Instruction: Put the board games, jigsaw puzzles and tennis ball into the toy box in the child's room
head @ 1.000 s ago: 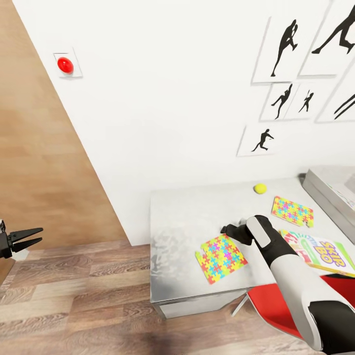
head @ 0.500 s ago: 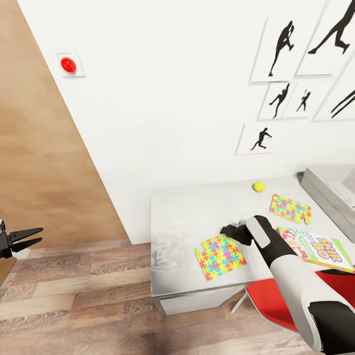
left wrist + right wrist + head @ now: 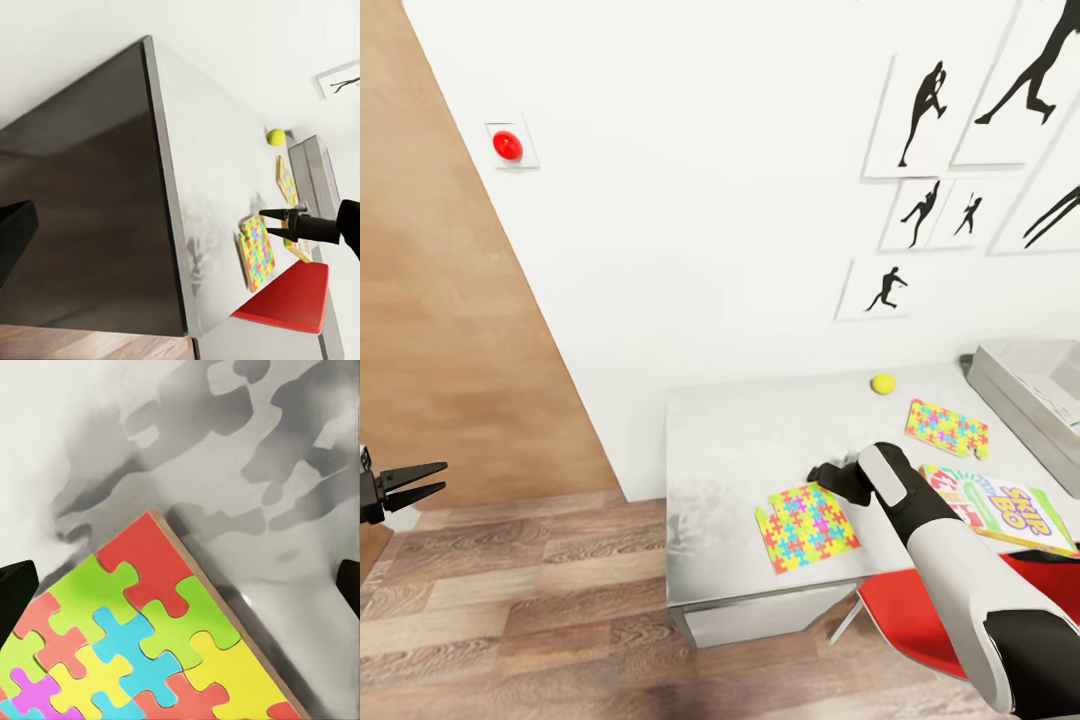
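Hovering spread-open right end effector, near jigsaw puzzle corner just below, table

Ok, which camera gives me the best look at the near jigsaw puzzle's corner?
The right wrist view: the near jigsaw puzzle lies close up, its tan-edged corner sharp. The head view shows the whole slab, small, beside the right gripper; the left wrist view shows it distant and foreshortened.
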{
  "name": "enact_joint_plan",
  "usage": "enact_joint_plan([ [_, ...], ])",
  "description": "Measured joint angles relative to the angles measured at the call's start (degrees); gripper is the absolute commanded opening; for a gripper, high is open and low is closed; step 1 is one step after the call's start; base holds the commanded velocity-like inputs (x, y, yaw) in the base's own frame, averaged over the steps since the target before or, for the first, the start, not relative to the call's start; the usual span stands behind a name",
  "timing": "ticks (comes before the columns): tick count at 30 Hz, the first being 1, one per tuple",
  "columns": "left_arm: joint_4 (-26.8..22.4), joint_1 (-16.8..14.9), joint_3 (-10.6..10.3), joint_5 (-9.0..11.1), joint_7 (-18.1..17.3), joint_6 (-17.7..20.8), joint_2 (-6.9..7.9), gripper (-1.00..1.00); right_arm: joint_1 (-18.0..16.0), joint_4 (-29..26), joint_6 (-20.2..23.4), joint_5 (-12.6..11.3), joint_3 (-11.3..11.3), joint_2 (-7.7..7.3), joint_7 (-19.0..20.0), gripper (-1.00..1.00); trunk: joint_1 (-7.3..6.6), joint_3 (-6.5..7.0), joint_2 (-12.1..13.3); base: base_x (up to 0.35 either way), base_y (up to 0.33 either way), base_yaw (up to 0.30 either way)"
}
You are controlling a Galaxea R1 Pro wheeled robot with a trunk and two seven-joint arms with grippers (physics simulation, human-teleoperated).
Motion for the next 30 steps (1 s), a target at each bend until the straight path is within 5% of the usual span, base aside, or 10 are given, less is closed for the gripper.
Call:
enact_joint_plan([
  [30, 0.00, -0.02, 0.03, 0.00, 0.00, -0.01, 0.00, 1.00, 1.21, -0.53, 0.08, 0.12, 0.02, -0.07, 2.58, 1.00, 0.00, 2.78, 0.00, 0.000, 0.000, 0.000],
])
